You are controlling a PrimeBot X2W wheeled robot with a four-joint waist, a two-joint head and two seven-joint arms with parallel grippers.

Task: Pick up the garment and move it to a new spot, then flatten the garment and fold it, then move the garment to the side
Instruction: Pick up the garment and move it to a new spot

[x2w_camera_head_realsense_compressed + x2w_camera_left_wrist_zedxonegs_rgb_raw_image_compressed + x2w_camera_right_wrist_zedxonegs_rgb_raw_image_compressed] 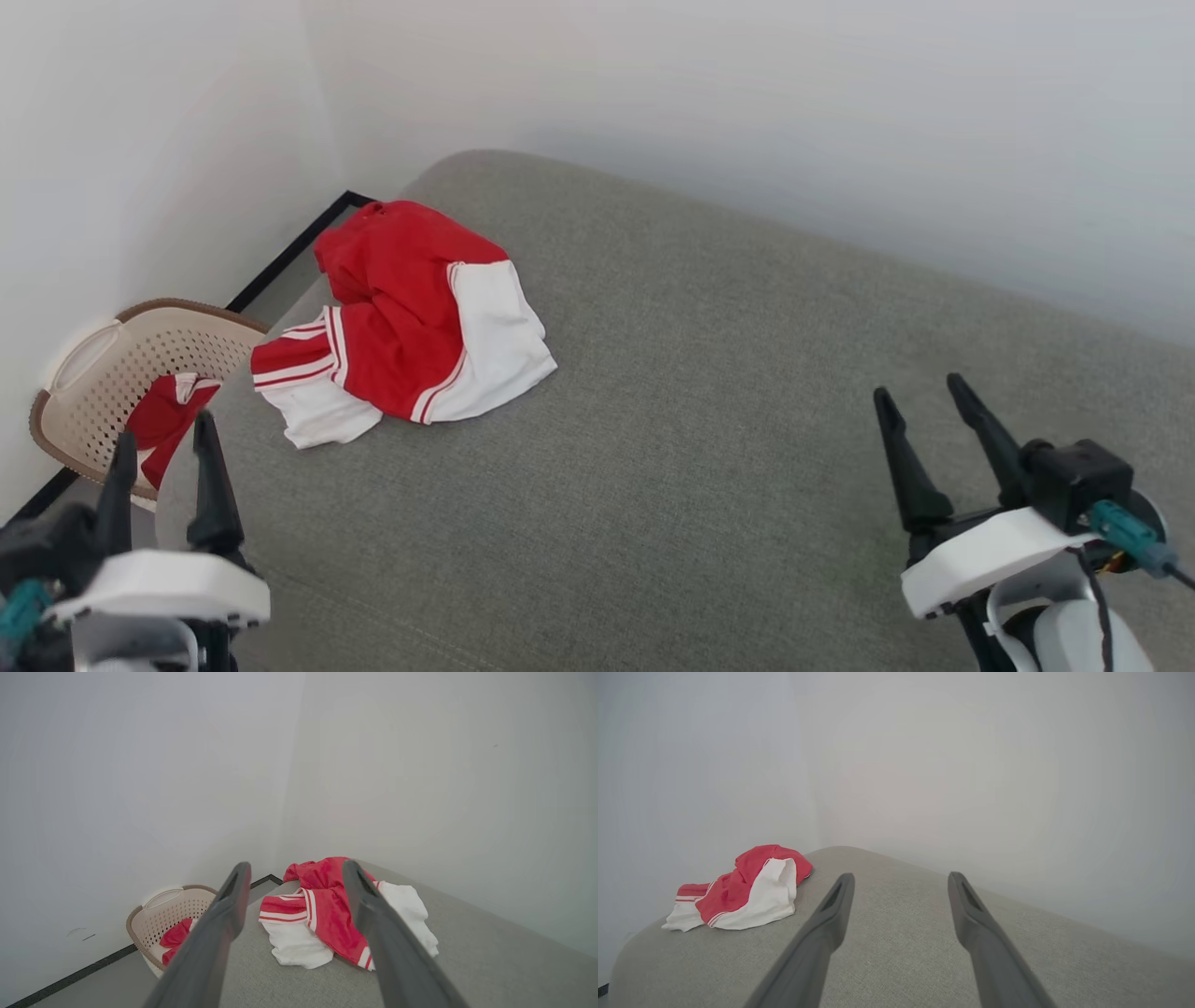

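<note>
1. The garment (401,317) lies crumpled in a heap on the grey cushion (700,420), close to its far left corner. The red body is on top and a white sleeve is folded over the right side. One striped band reaches toward the left edge.
2. Nothing touches it. By my reading you are at the first step, and the pick-up is not yet begun.
3. Your left gripper (163,429) is raised by the near left corner, fingers spread wide and holding nothing. Its wrist view frames the heap (327,910) between the two fingers, well ahead.
4. Your right gripper (918,389) sits toward the near right edge, also spread and empty, well apart from the heap (747,891). Bare cushion lies ahead of it.
5. Off the left edge, a perforated basket (140,345) stands on the floor with a second red-and-white piece (163,420) bunched small inside. That is not your target.
6. Next move, as I judge it: reach the left arm forward and down, then pinch a raised ridge of the heap. The cloth looks thin, so expect it to drape and trail.
7. Carry it to the open middle of the cushion, where there is room to spread it. Bring the right arm in for flattening.
</note>
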